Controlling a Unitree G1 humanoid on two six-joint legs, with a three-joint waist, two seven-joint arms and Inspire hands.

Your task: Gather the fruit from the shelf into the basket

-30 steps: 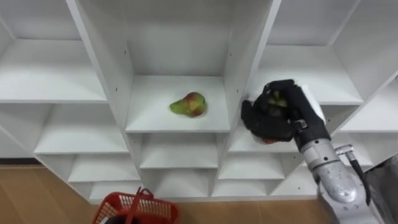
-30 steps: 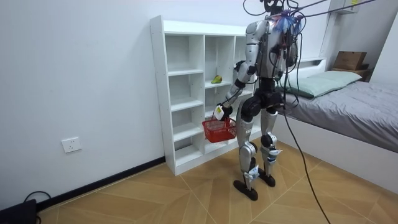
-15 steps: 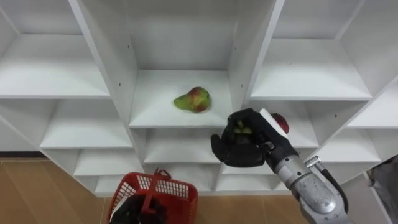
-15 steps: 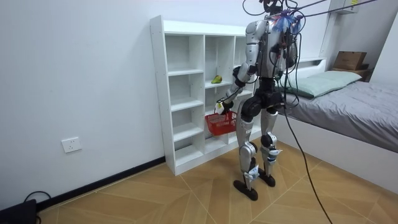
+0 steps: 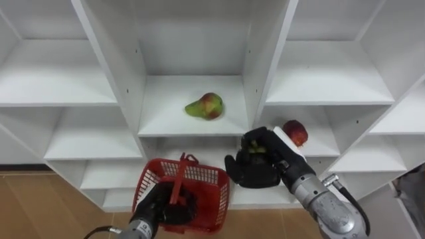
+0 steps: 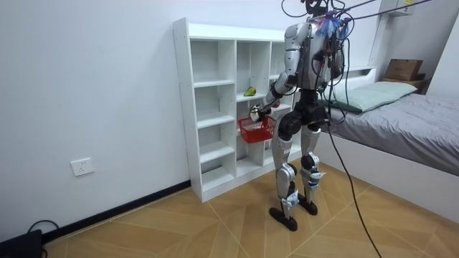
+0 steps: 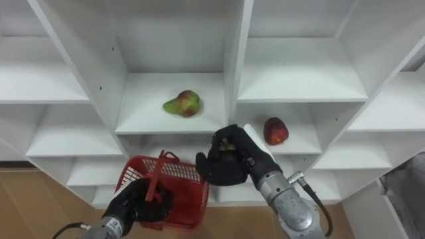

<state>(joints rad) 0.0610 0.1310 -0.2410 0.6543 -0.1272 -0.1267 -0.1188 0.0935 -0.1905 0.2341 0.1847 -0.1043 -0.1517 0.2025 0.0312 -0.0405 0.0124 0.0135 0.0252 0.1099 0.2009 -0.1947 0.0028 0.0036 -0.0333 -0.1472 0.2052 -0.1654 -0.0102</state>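
Floorboards (image 5: 40, 206) of pale wood lie nearest; above them the left hand (image 5: 163, 207) grips the handle of one red basket (image 5: 212, 194); just beside it the right hand (image 5: 255, 171) is curled round one greenish fruit (image 5: 256, 148); behind, the white closet (image 5: 109, 73) holds one pear (image 5: 204, 106) and one red apple (image 5: 295, 132), in neighbouring columns.

My right hand (image 5: 255, 167) is a black, glove-like shell with a small white tag on its back. Just behind its wrist the forearm turns to ribbed silver metal, with a thin dark cable looping along the outer side. My left hand (image 5: 165, 207) is the same matt black, with a silver-grey cuff and a dark cable just behind its wrist; in the room view I see silver-grey limbs, dark joints and coloured wires bunched at the head.
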